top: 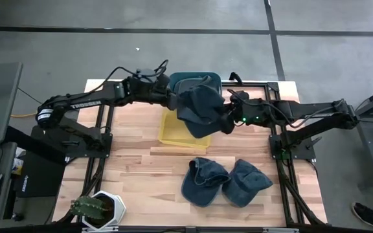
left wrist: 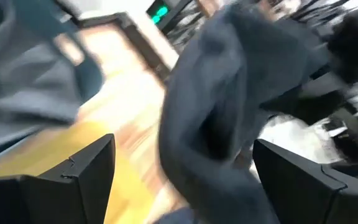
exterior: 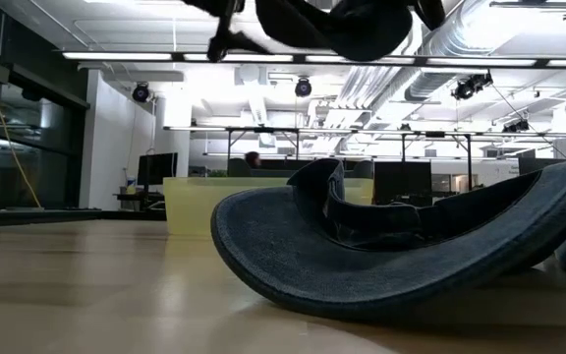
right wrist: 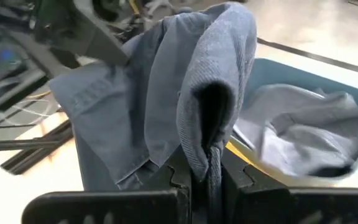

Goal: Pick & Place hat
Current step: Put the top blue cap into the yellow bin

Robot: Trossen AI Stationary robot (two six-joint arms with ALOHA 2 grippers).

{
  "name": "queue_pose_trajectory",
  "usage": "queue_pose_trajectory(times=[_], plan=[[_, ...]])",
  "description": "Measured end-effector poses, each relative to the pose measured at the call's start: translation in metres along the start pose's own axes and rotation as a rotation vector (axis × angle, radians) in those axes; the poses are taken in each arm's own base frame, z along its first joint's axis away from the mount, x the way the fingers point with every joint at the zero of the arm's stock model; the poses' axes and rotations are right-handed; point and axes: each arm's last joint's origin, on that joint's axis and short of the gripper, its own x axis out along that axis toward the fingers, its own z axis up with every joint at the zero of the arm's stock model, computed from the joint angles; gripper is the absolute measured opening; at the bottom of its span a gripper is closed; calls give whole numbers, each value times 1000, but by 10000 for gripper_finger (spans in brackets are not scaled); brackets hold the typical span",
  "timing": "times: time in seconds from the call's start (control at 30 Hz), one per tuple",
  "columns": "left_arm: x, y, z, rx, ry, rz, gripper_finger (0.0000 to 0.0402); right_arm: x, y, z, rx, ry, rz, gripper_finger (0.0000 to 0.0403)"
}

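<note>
A dark blue hat point(top: 199, 109) hangs in the air between my two arms, above the yellow tray point(top: 168, 134) and the near rim of the teal bin point(top: 214, 76). In the low view it shows at the top edge point(exterior: 332, 25). My right gripper point(right wrist: 207, 180) is shut on it, coming from the table's right point(top: 227, 120). My left gripper point(top: 175, 100) stands open at the hat's left side, its fingers point(left wrist: 73, 177) wide apart with the hat point(left wrist: 229, 106) between and ahead of them. Another hat point(right wrist: 303, 130) lies in the bin. My right gripper pinches a folded ridge of the hat's cloth point(right wrist: 207, 146) between its two fingers, coming from the table's right and slanting a little downward. The hat is lifted clear of the tray and bin, and its loose cloth droops around the fold. My left gripper is open around the hat's left part; I cannot tell whether its fingers touch the cloth.
Two more blue hats point(top: 204, 181) point(top: 246, 182) lie side by side on the wooden table near its front; one fills the low view's foreground point(exterior: 411, 246). A potted plant point(top: 99, 208) stands at the near left corner. Black frame rails run down both sides.
</note>
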Motion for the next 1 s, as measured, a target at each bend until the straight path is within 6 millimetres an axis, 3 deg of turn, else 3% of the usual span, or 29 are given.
queue_pose_trajectory(times=[0.4, 0.8, 1.0], plan=[[15, -2, -4, 11, 142, -183, 321, 3, 4, -2, -126, 89, 163, 22], [13, -5, -10, 72, 317, -358, 321, 26, 7, -1, -149, 132, 291, 22], [26, 3, -19, 55, 417, -372, 321, 33, 10, -3, -153, 143, 316, 22]])
